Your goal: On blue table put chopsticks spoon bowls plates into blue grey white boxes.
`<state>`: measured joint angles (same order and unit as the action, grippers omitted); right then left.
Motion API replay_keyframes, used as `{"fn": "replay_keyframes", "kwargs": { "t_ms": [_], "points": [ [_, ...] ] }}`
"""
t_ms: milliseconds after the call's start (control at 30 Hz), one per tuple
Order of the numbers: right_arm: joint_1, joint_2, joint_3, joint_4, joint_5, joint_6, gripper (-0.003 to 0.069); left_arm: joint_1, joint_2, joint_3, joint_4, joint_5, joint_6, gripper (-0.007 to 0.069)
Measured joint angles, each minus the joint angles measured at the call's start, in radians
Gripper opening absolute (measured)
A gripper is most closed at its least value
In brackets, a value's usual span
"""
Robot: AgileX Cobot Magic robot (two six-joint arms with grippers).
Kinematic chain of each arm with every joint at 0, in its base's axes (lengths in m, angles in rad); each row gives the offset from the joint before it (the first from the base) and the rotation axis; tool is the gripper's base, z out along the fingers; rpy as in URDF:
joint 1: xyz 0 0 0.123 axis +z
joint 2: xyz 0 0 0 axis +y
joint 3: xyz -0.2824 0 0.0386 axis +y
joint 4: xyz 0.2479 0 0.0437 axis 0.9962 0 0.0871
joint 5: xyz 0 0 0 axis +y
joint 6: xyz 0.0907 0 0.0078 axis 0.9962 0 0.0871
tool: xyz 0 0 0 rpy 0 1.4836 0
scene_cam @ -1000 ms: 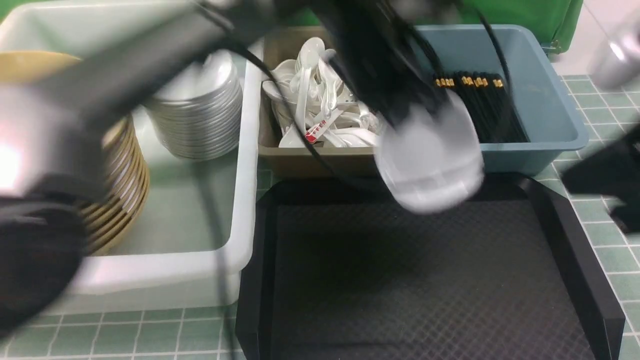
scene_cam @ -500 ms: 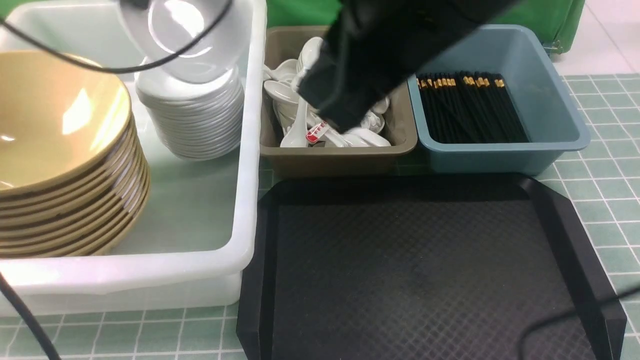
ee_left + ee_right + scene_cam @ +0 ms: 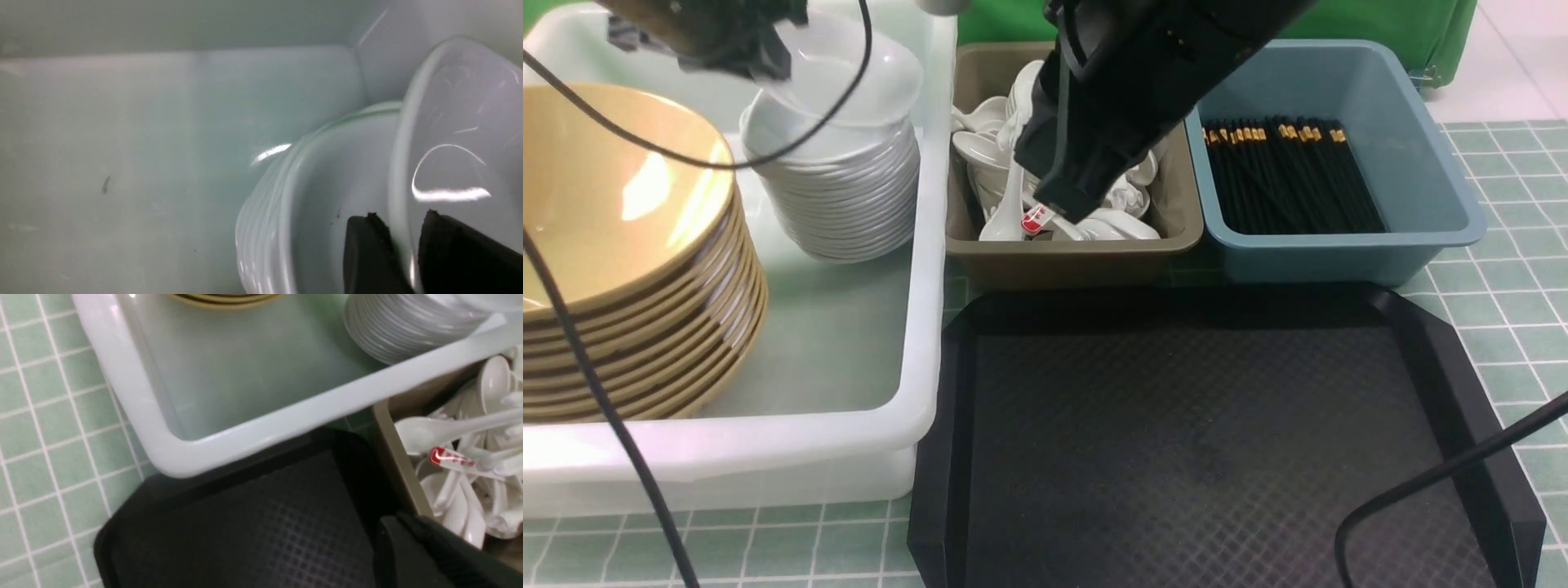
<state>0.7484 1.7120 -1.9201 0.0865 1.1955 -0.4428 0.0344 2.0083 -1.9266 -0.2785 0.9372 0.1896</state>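
The bowls (image 3: 613,245) run off the left edge, the tray (image 3: 1192,441) off the near one. The right arm (image 3: 1143,73) hides the far middle of the grey box (image 3: 1078,257) and many spoons (image 3: 1005,204) — the right gripper (image 3: 1058,204) hovers well above them. The left gripper (image 3: 402,228) is cut by the picture's edge; whether its fingers (image 3: 367,253) pinch the rim of the tilted plate (image 3: 449,122) or stand just clear — unclear. The red mark (image 3: 1036,219) is too small to read.

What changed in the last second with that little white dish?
The left gripper carried the small white dish leftward from near the black tray to the stack of white plates in the translucent white tub, where it leans tilted; the fingers straddle its rim, release unclear. The right gripper swung over the grey-brown spoon box. Tan bowls, black chopsticks, tray unmoved.
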Motion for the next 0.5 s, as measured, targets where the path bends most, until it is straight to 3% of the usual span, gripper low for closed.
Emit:
{"fn": "replay_keyframes", "kwargs": {
  "t_ms": [200, 300, 400, 500],
  "points": [
    [0.0, 0.0, -0.001, -0.018, 0.024, -0.001, 0.0057, -0.001, -0.017, -0.008, 0.068, 0.001, 0.019, 0.0458],
    [0.0, 0.0, -0.001, -0.024, 0.026, -0.001, 0.0057, -0.001, -0.043, -0.038, 0.076, 0.019, 0.019, 0.0547],
    [0.0, 0.0, -0.001, -0.026, 0.03, 0.003, 0.0057, -0.002, -0.075, -0.085, 0.077, 0.059, 0.02, 0.0574],
    [0.0, -0.006, 0.004, -0.031, 0.052, 0.029, 0.0059, -0.005, -0.144, -0.151, 0.081, 0.177, 0.018, 0.0537]
  ]
}}
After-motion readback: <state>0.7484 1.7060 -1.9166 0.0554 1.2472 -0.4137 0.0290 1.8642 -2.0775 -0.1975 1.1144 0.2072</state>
